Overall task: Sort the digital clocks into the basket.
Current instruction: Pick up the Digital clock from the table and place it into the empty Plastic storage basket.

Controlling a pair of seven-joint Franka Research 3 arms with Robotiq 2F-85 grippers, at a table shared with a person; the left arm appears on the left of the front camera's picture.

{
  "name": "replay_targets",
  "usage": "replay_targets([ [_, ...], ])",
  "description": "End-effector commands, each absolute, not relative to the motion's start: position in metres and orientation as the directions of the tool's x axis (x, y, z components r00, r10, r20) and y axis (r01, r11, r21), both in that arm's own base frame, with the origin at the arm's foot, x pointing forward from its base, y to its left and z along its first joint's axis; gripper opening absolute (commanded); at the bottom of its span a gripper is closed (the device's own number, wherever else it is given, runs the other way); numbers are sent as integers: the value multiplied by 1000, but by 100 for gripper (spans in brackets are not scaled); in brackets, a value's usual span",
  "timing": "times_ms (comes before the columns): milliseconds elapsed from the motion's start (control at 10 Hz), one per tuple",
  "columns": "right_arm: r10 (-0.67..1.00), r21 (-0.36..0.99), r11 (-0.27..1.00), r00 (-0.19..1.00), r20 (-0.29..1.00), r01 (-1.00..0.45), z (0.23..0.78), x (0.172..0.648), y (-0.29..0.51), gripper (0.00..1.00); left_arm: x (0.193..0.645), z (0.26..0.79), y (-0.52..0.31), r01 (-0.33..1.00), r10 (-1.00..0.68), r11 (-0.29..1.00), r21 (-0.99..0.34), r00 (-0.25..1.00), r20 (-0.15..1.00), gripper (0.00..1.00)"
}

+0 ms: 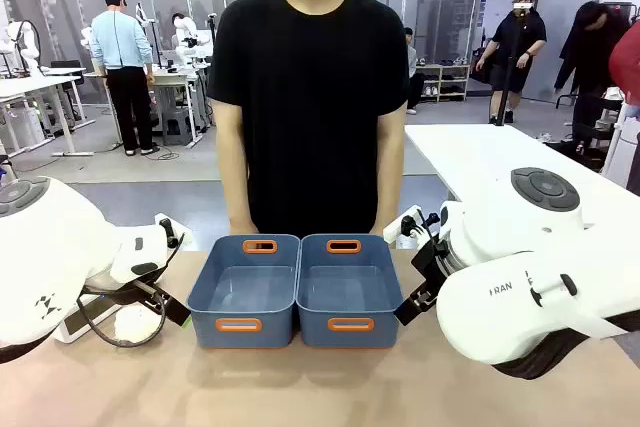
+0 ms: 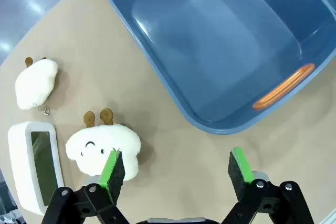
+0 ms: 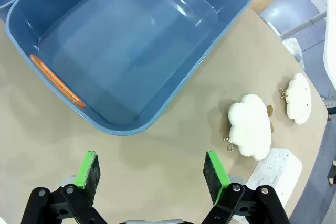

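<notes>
Left basket (image 1: 210, 332) and right basket (image 1: 385, 335) are set side by side mid-table. Left gripper (image 2: 175, 157) and right gripper (image 3: 150, 157) are held open over bare tabletop — left clock (image 2: 34, 166) far left, right clock (image 3: 275, 174) far right.

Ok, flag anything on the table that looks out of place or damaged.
Nothing looks spilled or broken. One digital clock lies screen up beside a plush sheep; the other clock shows no screen, seemingly face down.
</notes>
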State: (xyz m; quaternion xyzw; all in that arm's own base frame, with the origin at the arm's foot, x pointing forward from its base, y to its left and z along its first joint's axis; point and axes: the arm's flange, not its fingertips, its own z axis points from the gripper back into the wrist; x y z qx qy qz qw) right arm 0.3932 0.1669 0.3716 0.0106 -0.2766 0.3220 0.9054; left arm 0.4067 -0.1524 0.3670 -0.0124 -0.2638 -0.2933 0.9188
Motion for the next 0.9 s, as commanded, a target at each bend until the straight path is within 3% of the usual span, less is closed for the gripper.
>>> replay_targets([
  [0, 577, -159, 792, 640, 508, -589, 372, 393, 167, 100, 407, 367, -153, 546, -533, 827, 132, 688, 492, 100],
  [800, 577, -159, 792, 640, 508, -589, 372, 393, 167, 100, 407, 367, -153, 546, -533, 827, 132, 688, 492, 100],
])
